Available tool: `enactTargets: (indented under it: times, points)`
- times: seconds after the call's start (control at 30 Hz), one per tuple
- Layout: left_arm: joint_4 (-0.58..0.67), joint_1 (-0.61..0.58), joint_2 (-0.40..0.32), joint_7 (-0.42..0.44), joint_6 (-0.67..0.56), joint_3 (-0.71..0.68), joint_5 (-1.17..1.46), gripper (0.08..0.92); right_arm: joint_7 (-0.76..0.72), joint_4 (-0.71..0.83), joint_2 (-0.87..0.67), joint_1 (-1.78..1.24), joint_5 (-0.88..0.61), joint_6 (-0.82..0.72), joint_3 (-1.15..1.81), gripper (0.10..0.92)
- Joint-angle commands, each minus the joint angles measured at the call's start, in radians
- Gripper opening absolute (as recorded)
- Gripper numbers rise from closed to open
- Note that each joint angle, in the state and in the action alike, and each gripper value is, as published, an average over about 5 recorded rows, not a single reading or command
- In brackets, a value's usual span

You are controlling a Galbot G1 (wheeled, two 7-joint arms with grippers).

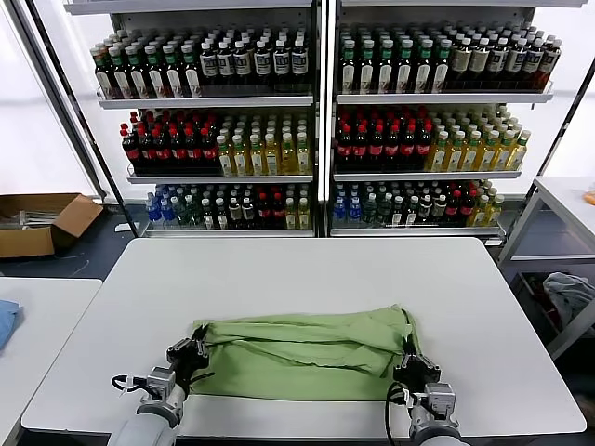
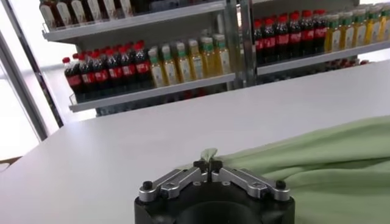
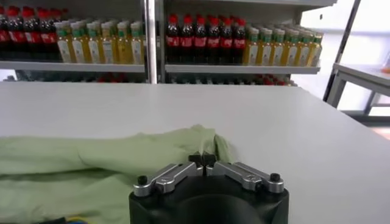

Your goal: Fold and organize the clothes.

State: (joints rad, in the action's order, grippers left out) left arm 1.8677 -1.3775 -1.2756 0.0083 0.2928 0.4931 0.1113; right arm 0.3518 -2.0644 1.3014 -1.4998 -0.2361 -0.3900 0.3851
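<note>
Lying folded near the front edge of a white table (image 1: 297, 269), one light green shirt (image 1: 307, 353) is pinched at both ends.
One left gripper (image 1: 191, 351) and one right gripper (image 1: 410, 358) are each closed on a fold of its fabric; bare tabletop stretches behind and beside it, with two bottle-filled shelving units (image 1: 321, 121) beyond the far edge.
</note>
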Motion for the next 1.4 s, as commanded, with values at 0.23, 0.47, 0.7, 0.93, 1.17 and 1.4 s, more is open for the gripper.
enactTargets:
  times: [0.23, 0.47, 0.7, 0.93, 1.17, 1.4]
  points:
    - [0.012, -0.021, -0.012, 0.012, -0.003, -0.013, -0.043, 0.089, 0.005, 0.044, 0.000, -0.026, 0.037, 0.016, -0.010, 0.106]
    - [0.087, -0.040, -0.034, 0.005, -0.009, -0.009, -0.053, 0.137, 0.002, 0.045, -0.004, -0.037, 0.056, 0.003, -0.014, 0.116]
    - [0.204, -0.066, -0.059, -0.018, 0.015, 0.005, -0.056, 0.332, -0.003, -0.074, -0.014, -0.057, 0.001, 0.042, 0.027, 0.278]
    - [0.209, -0.089, -0.095, -0.063, 0.048, 0.027, -0.068, 0.532, -0.008, -0.207, -0.021, -0.075, -0.040, 0.096, 0.060, 0.477]
    - [0.126, -0.065, -0.143, -0.118, 0.088, 0.043, 0.063, 0.738, -0.004, -0.230, -0.010, -0.087, -0.021, 0.103, 0.048, 0.685]
    - [0.082, -0.063, -0.184, -0.119, 0.083, 0.046, 0.095, 0.821, -0.005, -0.223, -0.023, -0.096, -0.013, 0.098, 0.050, 0.817]
